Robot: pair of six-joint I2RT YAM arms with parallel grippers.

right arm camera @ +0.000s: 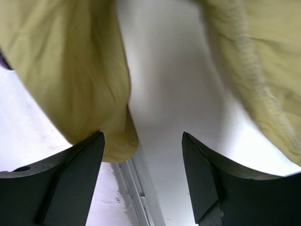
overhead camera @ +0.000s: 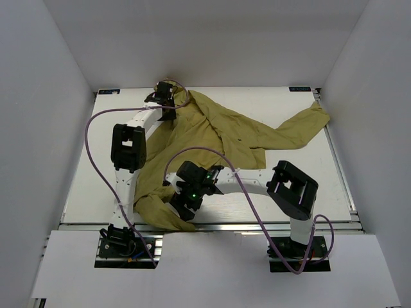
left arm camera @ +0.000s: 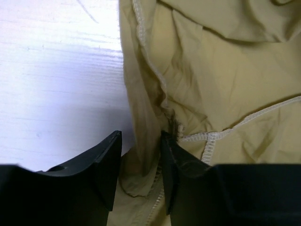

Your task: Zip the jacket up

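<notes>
- Left gripper point(overhead camera: 166, 96): reached to the far side of the white table point(overhead camera: 83, 186), at the top edge of the olive-yellow thin fabric hooded jacket point(overhead camera: 218, 135).
- Left wrist view: left gripper point(left arm camera: 139, 174) jaws stand at a middling gap, one each side of a loose fold of the jacket point(left arm camera: 225, 70). A sliver of table shows beside the left finger's tip, so the fold is straddled but not visibly nipped.
- A white-stitched edge point(left arm camera: 149, 61) runs straight ahead of the gap. A small dark mark sits just off the right finger's tip; I cannot tell if it is zipper hardware.
- Handling, judged: light, limp, creases freely, and will drag and bunch rather than slide flat. Best hold is a stitched edge or hem, where the layers are thicker; a pinch on plain cloth could slip.
- The jacket body lies crumpled between the two claws, with one sleeve flung out to the right.
- Right gripper point(overhead camera: 186, 205): low at the near table edge, by the jacket's bottom corner.
- Right wrist view: right gripper point(right arm camera: 143, 174) is wide and holding nothing. The jacket point(right arm camera: 70, 70) hangs just ahead of its left finger, with another stitched fold ahead-right and bare table between.
</notes>
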